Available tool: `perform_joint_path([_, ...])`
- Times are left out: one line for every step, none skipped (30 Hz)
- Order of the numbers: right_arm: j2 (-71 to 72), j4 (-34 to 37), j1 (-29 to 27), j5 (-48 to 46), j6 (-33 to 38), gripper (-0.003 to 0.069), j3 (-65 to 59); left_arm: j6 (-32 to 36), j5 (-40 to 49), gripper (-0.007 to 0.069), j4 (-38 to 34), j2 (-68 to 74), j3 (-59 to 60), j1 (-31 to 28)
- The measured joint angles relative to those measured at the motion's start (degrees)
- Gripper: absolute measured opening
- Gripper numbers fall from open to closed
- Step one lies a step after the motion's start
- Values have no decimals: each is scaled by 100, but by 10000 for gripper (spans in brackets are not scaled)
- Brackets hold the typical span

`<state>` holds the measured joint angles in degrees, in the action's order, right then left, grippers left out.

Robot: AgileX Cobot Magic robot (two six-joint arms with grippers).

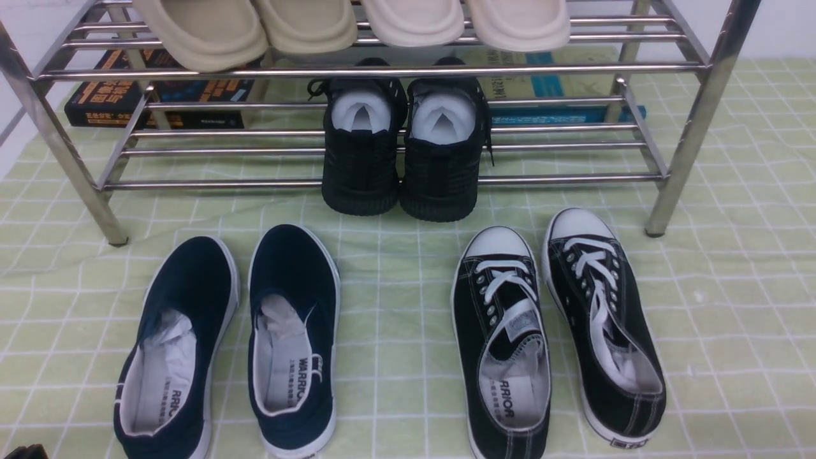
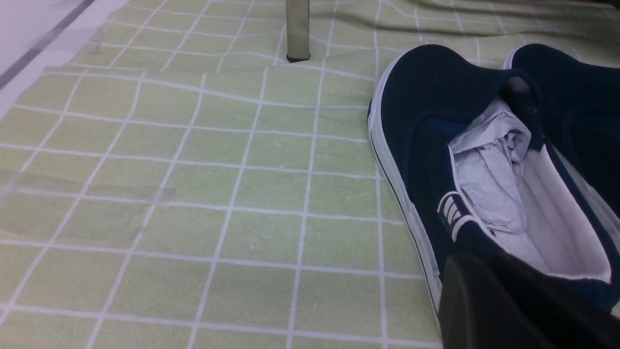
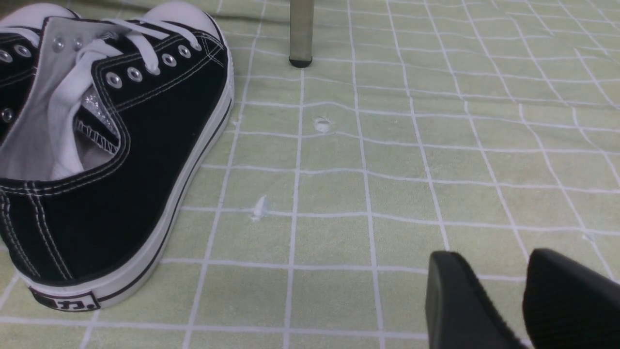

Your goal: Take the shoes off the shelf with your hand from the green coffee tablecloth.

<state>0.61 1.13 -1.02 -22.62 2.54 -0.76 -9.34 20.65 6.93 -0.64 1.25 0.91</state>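
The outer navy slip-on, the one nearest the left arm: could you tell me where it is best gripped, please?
I would probably grip the outer navy slip-on at its heel collar, coming down from above at the robot's end. The shoe lies flat on the tablecloth, heel toward the robot, and crumpled paper fills only the forward part, leaving the rim free to pinch.

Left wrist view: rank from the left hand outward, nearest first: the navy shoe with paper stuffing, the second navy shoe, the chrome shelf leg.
1. Navy shoe with paper stuffing, right beside the left hand.
2. Second navy shoe, just beyond it, partly cut off by the frame.
3. Chrome shelf leg, farthest, standing across open tablecloth.
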Motion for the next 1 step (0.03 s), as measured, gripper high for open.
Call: perform_joint_path([0, 0, 0, 0, 0, 237, 0, 0, 0, 72, 0, 0, 0, 0])
